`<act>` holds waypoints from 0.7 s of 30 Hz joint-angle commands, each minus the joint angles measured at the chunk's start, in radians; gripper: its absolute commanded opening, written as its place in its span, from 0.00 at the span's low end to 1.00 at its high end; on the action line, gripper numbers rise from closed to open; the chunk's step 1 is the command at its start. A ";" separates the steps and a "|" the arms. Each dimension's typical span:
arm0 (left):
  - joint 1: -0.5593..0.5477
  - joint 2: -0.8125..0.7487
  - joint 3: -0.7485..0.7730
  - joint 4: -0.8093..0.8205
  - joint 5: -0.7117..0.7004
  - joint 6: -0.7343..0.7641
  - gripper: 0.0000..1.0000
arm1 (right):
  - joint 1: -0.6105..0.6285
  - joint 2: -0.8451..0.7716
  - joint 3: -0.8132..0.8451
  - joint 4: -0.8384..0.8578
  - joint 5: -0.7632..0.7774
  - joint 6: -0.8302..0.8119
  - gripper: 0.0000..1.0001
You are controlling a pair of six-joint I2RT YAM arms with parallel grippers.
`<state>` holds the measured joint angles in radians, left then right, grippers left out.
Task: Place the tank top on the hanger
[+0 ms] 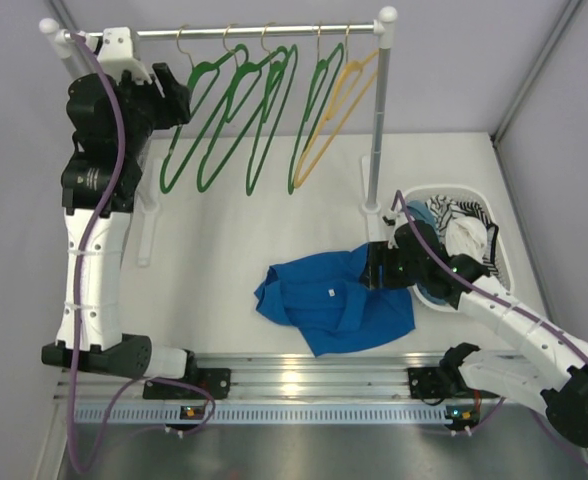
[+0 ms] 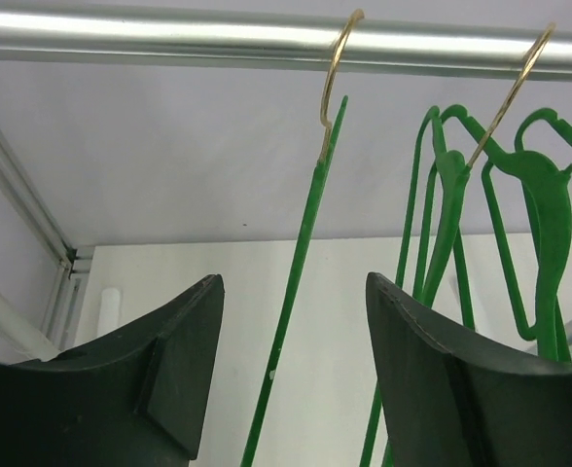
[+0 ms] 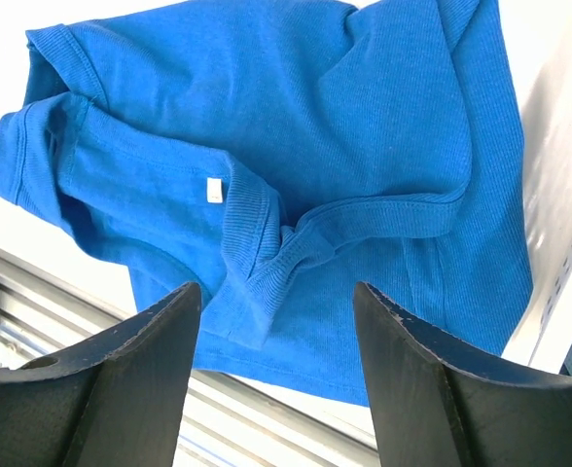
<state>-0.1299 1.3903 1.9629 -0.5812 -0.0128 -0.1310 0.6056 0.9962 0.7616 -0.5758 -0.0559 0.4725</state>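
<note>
The left gripper (image 1: 177, 96) is raised at the far left, level with the rack's rail (image 1: 254, 31). From above its fingertips merge with the dark wrist and are hard to make out. In the left wrist view the left gripper (image 2: 291, 379) is spread wide. The hanger (image 2: 303, 243), the leftmost green one (image 1: 187, 125), hangs edge-on in the gap and appears to touch neither finger. Its brass-coloured hook sits over the rail (image 2: 169, 29), and its lower part runs off the bottom of that view. To its right hang more green hangers (image 1: 264, 110), overlapping so that their outlines tangle, and then a yellow-orange hanger (image 1: 339, 100).

The tank top (image 1: 329, 305) lies crumpled on the table (image 1: 224, 230), near the front rail and right of centre. It is bright royal blue, ribbed, with folded hems and a small white label (image 3: 211, 190).

Its right edge is hidden under the right gripper (image 1: 379, 265). In the right wrist view the right gripper (image 3: 276, 292) stands unclenched over the tank top (image 3: 315, 117). The fingers do not touch the cloth.

At the far right is a white basket (image 1: 504, 262) holding a white black-striped cloth (image 1: 442, 212), partly covered by the arm.
</note>
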 commanded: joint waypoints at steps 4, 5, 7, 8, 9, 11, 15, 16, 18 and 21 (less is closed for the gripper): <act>0.047 0.033 -0.012 -0.009 0.180 0.013 0.62 | -0.009 -0.021 0.019 0.024 -0.021 -0.014 0.62; 0.047 0.039 -0.027 -0.009 0.185 0.019 0.61 | -0.010 -0.024 0.018 0.022 -0.022 -0.015 0.62; 0.047 0.044 -0.044 -0.006 0.192 0.033 0.60 | -0.009 -0.027 0.015 0.022 -0.022 -0.015 0.62; 0.047 0.047 -0.062 -0.002 0.204 0.036 0.58 | -0.010 -0.031 0.009 0.024 -0.024 -0.015 0.62; 0.047 0.049 -0.073 0.003 0.209 0.040 0.58 | -0.007 -0.033 0.007 0.024 -0.024 -0.015 0.62; 0.047 0.052 -0.094 0.006 0.215 0.044 0.55 | -0.009 -0.036 -0.004 0.028 -0.025 -0.017 0.61; 0.047 0.052 -0.117 0.012 0.211 0.045 0.49 | -0.009 -0.039 -0.013 0.033 -0.028 -0.017 0.60; 0.047 0.047 -0.125 0.012 0.211 0.045 0.46 | -0.010 -0.041 -0.015 0.033 -0.027 -0.015 0.59; 0.049 0.046 -0.130 0.011 0.202 0.048 0.45 | -0.009 -0.042 -0.018 0.034 -0.025 -0.017 0.59; 0.047 0.044 -0.134 0.006 0.185 0.056 0.40 | -0.009 -0.042 -0.018 0.033 -0.025 -0.018 0.59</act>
<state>-0.0872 1.4521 1.8297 -0.6014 0.1749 -0.0971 0.6056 0.9741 0.7456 -0.5694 -0.0761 0.4713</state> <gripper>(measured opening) 0.407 0.590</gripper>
